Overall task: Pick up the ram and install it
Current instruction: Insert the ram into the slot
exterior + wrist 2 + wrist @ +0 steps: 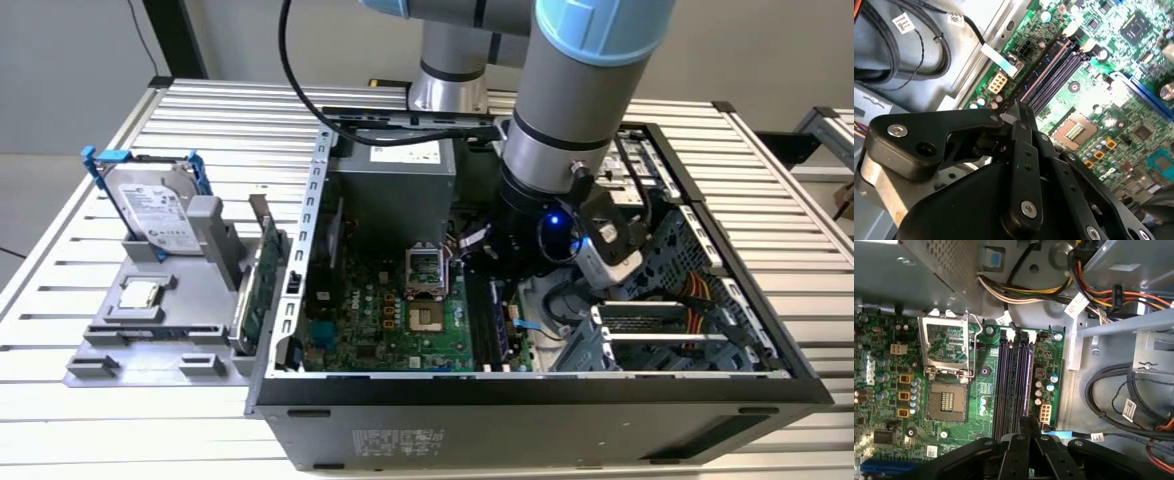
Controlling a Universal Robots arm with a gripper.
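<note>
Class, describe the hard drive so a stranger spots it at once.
Find the open computer case on the table. To the exterior view's left stands a grey rack holding the hard drive upright. It alone is silver in a blue frame; the card beside it is green.

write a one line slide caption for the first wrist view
Gripper poised over the motherboard's memory slots, beside the open CPU socket.

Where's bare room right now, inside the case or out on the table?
Open slatted table lies in front of the grey parts stand and behind the hard drive. Inside the case it's crowded: the gripper sits over the memory slots, cables beside.
</note>
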